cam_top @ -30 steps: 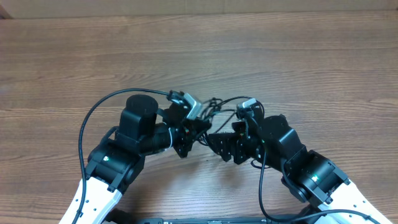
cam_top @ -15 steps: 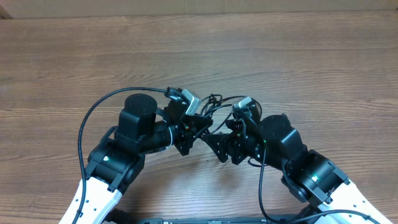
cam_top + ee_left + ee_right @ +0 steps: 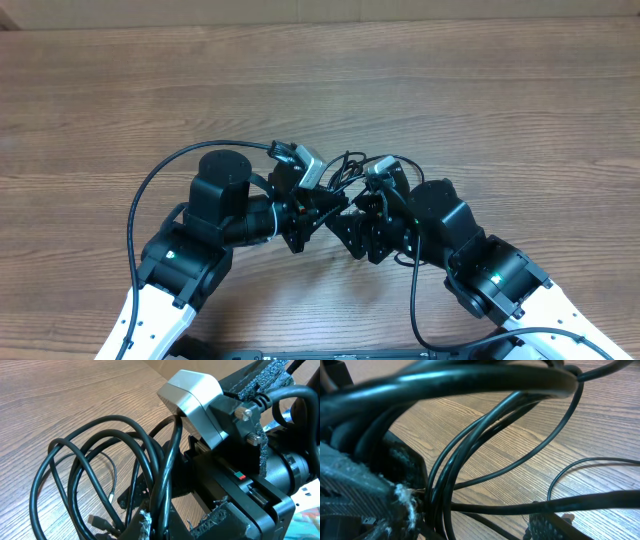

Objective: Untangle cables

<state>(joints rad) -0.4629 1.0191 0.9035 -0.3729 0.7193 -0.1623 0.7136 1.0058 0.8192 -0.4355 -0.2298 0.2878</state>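
The cables (image 3: 345,165) are thin black wires bunched between my two wrists at the table's middle. In the left wrist view they spread as loops (image 3: 85,460) over the wood, with a small plug tip (image 3: 95,521) lying low at the left. My left gripper (image 3: 157,527) is shut on a few strands that run up between its frayed pads. My right gripper (image 3: 475,515) stands open, its jaws wide apart. Several strands (image 3: 470,445) pass through that gap, close against its left finger (image 3: 385,500). In the overhead view the left gripper (image 3: 312,212) and the right gripper (image 3: 352,225) nearly touch.
The right arm's grey wrist camera (image 3: 195,395) and black body fill the right of the left wrist view, close over the loops. Thick black arm cables (image 3: 135,215) arc beside each arm. A bare wooden table (image 3: 320,80) stretches away behind the arms.
My right arm has moved left, closer to the left gripper, and its jaws have narrowed a little around the strands. The left arm holds its place and its grip.
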